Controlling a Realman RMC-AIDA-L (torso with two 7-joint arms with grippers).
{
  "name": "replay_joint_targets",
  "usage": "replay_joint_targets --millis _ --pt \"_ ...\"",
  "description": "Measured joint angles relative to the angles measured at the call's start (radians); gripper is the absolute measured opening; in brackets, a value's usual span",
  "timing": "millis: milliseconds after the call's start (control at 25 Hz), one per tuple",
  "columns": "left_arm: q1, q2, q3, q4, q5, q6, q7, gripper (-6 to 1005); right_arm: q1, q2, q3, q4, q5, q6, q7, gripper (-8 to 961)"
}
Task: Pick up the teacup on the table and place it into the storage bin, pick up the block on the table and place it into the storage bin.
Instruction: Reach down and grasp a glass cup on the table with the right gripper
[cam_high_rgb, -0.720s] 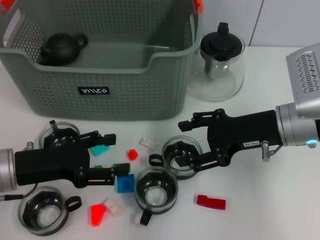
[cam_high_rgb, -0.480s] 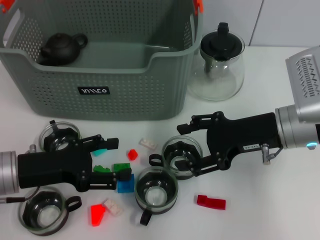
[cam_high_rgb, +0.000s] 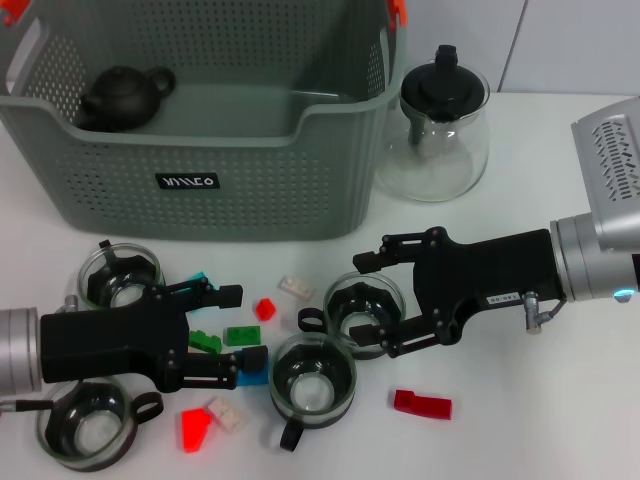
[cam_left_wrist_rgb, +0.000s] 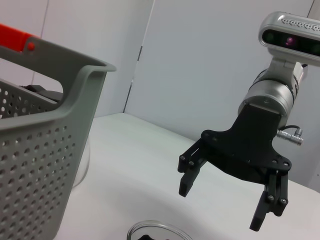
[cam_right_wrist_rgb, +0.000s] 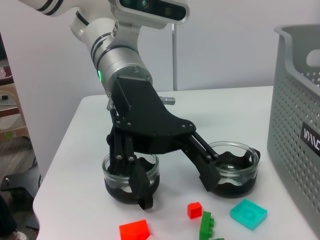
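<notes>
Head view, table seen from above. Storage bin (cam_high_rgb: 200, 150) fills the 11 o'clock quarter, a dark teapot (cam_high_rgb: 125, 95) inside at its far left corner. Glass teapot (cam_high_rgb: 442, 125) stands on the table just beside the bin at 1 o'clock. Right gripper (cam_high_rgb: 372, 300) reaches in from 3 o'clock, fingers spread wide above a glass teacup (cam_high_rgb: 362, 312) near centre, not closed on it. Left gripper (cam_high_rgb: 240, 325) comes in from 8 o'clock, low over the scattered blocks, fingers apart; a green block (cam_high_rgb: 241, 335) lies between them and a blue block (cam_high_rgb: 250, 376) shows just beneath the nearer finger; contact with either cannot be told. A second teacup (cam_high_rgb: 313, 380) sits at 6 o'clock, touching or just beside the first. Two more cups at 8 o'clock, partly hidden by the left arm. Red block (cam_high_rgb: 421, 404) lies apart at 5 o'clock.
</notes>
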Motion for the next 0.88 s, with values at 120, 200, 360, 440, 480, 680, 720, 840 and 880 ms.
replay_joint_targets --millis 120,200,360,440,480,680,720,840,880 --pt "0.001 -0.001 0.000 0.000 0.000 0.000 -0.001 916 0.000 0.000 0.002 0.001 0.000 0.000 -0.004 866" --pt "0.002 -0.001 -0.001 0.000 0.000 0.000 -0.003 916 0.000 0.000 0.003 0.001 0.000 0.000 -0.006 866" --pt "0.002 -0.001 -0.001 0.000 0.000 0.005 -0.005 916 0.000 -0.003 0.004 -0.006 -0.004 -0.005 0.002 866" --pt "0.002 -0.001 -0.002 0.000 0.000 0.006 -0.005 916 0.002 -0.007 0.002 -0.027 -0.011 -0.018 0.017 866" --pt "0.002 -0.001 -0.002 0.000 0.000 0.007 -0.005 916 0.005 -0.009 0.000 -0.046 -0.017 -0.025 0.031 867" --pt "-0.001 -0.001 -0.004 0.000 -0.004 0.008 -0.006 916 0.022 -0.009 -0.005 -0.209 -0.134 -0.069 0.159 867" --pt "-0.002 -0.001 -0.004 0.000 -0.006 0.008 -0.006 916 0.028 -0.006 -0.008 -0.240 -0.163 -0.084 0.184 867" --pt "-0.002 -0.002 -0.007 0.000 -0.008 0.006 -0.007 916 0.051 -0.002 -0.033 -0.329 -0.236 -0.128 0.265 867" --pt "-0.002 -0.003 -0.008 0.000 -0.008 0.005 -0.007 916 0.059 -0.002 -0.047 -0.354 -0.256 -0.137 0.295 866"
